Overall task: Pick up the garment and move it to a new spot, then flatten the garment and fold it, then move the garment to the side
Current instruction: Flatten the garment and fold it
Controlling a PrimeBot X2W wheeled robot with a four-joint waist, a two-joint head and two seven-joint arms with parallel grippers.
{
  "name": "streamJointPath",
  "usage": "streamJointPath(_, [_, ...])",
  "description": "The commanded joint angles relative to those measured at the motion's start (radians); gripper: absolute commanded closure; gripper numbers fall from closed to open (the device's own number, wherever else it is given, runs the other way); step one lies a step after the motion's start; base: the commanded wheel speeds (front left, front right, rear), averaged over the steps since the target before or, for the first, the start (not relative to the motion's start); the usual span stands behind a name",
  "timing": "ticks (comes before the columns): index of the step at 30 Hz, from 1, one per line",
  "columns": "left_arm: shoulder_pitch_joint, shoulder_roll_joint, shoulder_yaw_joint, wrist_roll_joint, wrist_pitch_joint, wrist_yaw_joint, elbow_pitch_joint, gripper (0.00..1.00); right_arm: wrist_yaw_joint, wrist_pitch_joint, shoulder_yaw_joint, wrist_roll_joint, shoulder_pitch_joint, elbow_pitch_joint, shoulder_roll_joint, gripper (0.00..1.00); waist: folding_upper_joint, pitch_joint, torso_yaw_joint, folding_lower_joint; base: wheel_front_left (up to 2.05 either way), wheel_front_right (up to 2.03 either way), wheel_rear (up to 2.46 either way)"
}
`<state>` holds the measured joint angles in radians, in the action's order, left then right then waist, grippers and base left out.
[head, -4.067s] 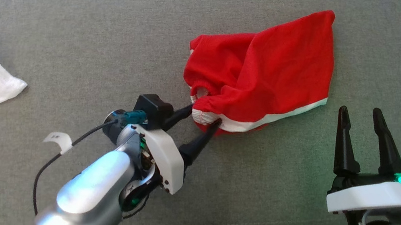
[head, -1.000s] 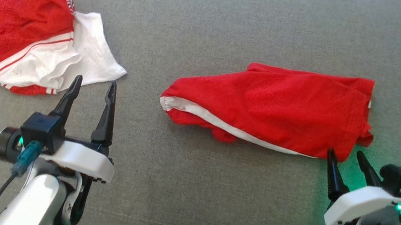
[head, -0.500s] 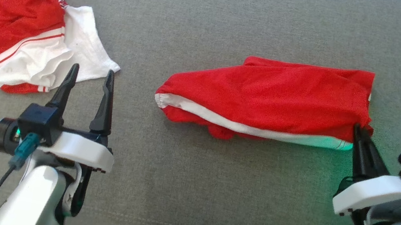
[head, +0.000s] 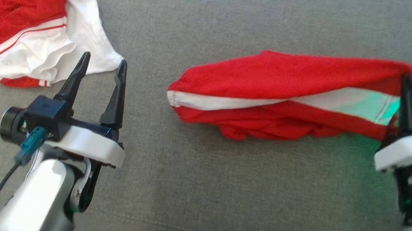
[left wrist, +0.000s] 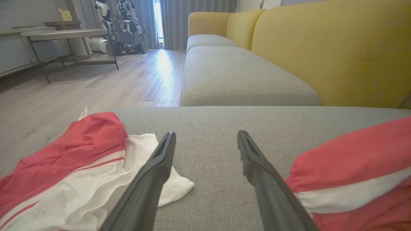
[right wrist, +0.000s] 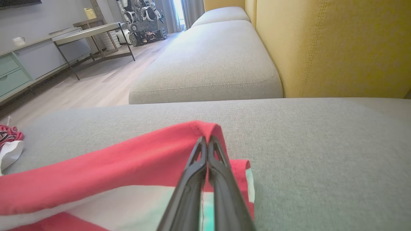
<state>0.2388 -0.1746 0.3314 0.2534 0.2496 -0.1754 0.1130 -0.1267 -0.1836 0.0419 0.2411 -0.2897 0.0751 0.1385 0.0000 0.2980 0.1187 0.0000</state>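
At 10 o'clock a spare pile (head: 17,28) lies on the cushion (head: 195,180). At 8 o'clock the left gripper (head: 104,59) waits with its fingers apart, holding nothing. The garment (head: 285,82) stretches from the centre toward 2 o'clock. A second ago the right gripper (head: 406,79) stood spread at its corner; now it is pinched on that corner and has raised it (the white band turns up). I judge the flattening is under way; folding remains.

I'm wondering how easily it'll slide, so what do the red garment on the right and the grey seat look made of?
The red garment looks like thin matte knit, perhaps jersey: it drapes limply in soft folds. The grey seat looks like matte woven upholstery: visible weave grain and a stitched seam.
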Motion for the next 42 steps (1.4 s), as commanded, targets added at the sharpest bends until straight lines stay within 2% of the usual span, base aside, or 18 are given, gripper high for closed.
streamJointPath(1, [0.044,-0.007,-0.046,-0.013,0.012,0.005,-0.029,0.0,-0.004,0.005,-0.012,0.011,-0.043,-0.006,0.016,1.0,0.0,0.019,0.014,0.0,0.0,0.0,0.0])
streamJointPath(9, [0.064,0.019,-0.061,-0.031,0.012,0.028,-0.024,0.0,-0.004,0.043,-0.022,0.038,-0.172,0.2,0.043,0.98,0.0,0.059,0.03,0.0,0.0,0.0,0.0])
streamJointPath(10, [0.064,0.02,-0.063,-0.033,0.012,0.03,-0.022,0.0,-0.004,0.052,-0.027,0.039,-0.178,0.215,0.045,0.6,0.0,0.059,0.028,0.0,0.0,0.0,0.0])
streamJointPath(11, [0.064,0.022,-0.066,-0.036,0.012,0.032,-0.021,0.0,-0.004,0.063,-0.029,0.033,-0.183,0.228,0.048,0.0,0.0,0.059,0.025,0.0,0.0,0.0,0.0])
streamJointPath(17, [0.054,0.026,-0.083,-0.049,0.012,0.042,-0.009,0.0,-0.004,0.133,-0.049,0.026,-0.146,0.213,0.035,0.0,0.0,0.034,-0.005,0.0,0.0,0.0,0.0])
streamJointPath(23, [0.038,0.021,-0.102,-0.056,0.012,0.047,-0.001,0.0,-0.004,0.183,-0.049,-0.004,-0.072,0.084,0.036,0.0,0.0,-0.009,-0.039,0.0,0.0,0.0,0.0])
streamJointPath(24, [0.03,0.021,-0.104,-0.056,0.012,0.051,0.003,0.0,-0.004,0.186,-0.059,-0.018,-0.044,0.033,0.032,0.0,0.0,-0.025,-0.047,0.0,0.0,0.0,0.0])
streamJointPath(33, [-0.014,0.011,-0.117,-0.042,0.012,0.06,0.029,0.0,-0.004,0.161,-0.095,-0.05,0.102,-0.114,-0.007,0.0,0.0,-0.094,-0.078,0.0,0.0,0.0,0.0])
streamJointPath(42, [-0.076,-0.006,-0.107,-0.023,-0.021,0.066,0.041,0.0,-0.004,0.118,-0.112,-0.057,0.226,-0.172,-0.038,0.0,0.0,-0.152,-0.104,0.0,0.0,0.0,0.0])
